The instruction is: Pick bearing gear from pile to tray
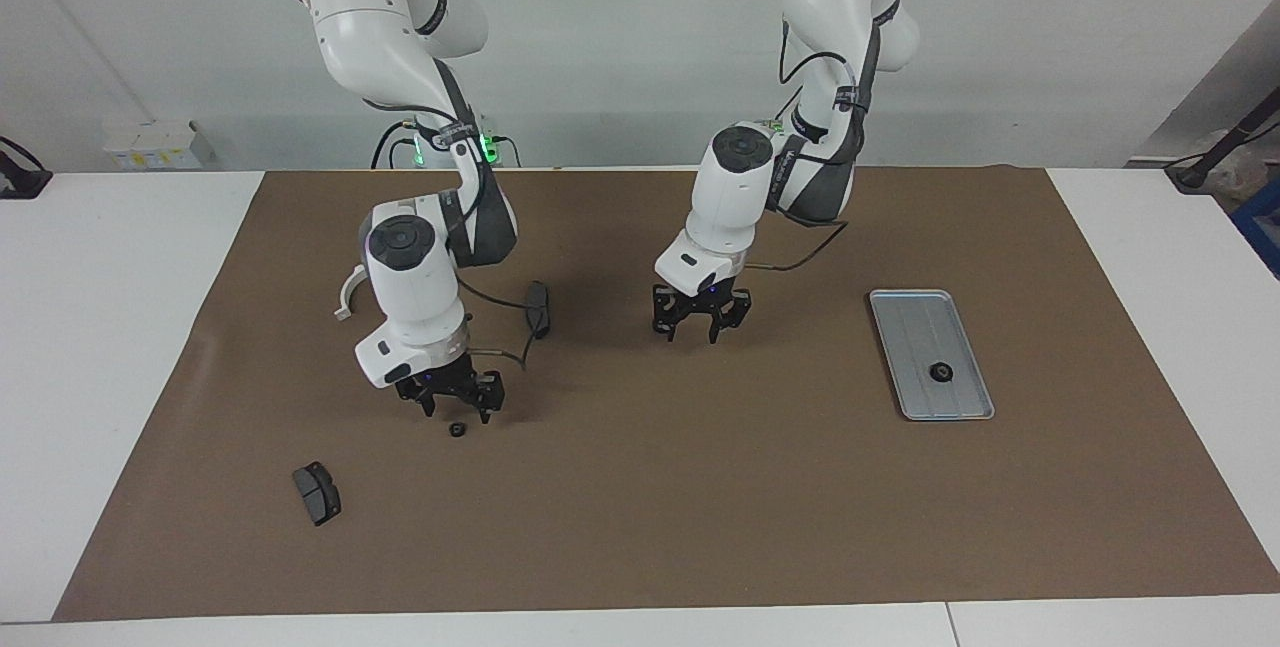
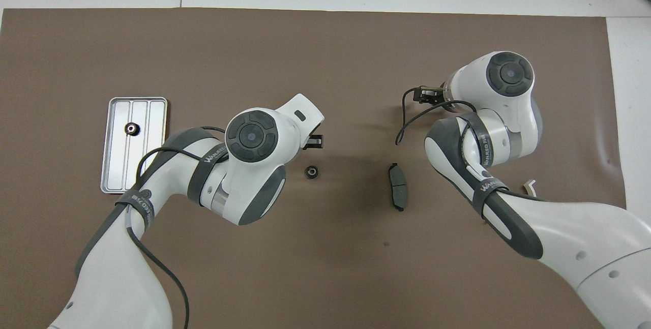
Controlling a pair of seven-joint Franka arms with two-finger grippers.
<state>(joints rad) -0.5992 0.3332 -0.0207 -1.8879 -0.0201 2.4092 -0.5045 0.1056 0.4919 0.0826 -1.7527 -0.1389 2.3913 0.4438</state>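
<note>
One small black bearing gear [image 1: 940, 372] [image 2: 131, 128] lies in the silver tray [image 1: 915, 327] [image 2: 152, 166] at the left arm's end of the mat. A second gear [image 2: 311, 172] sits mid-mat. My left gripper [image 1: 700, 329] [image 2: 315, 141] hangs open and empty just above it, and its fingers hide it in the facing view. A third gear [image 1: 457, 428] lies toward the right arm's end, directly under my right gripper [image 1: 457, 410] [image 2: 426, 95], which is open, low and empty.
A dark brake pad [image 1: 540, 309] [image 2: 397, 186] lies between the two grippers. Another brake pad [image 1: 317, 493] sits farther from the robots at the right arm's end. The white curved bracket [image 1: 345, 292] [image 2: 529, 185] is mostly covered by the right arm.
</note>
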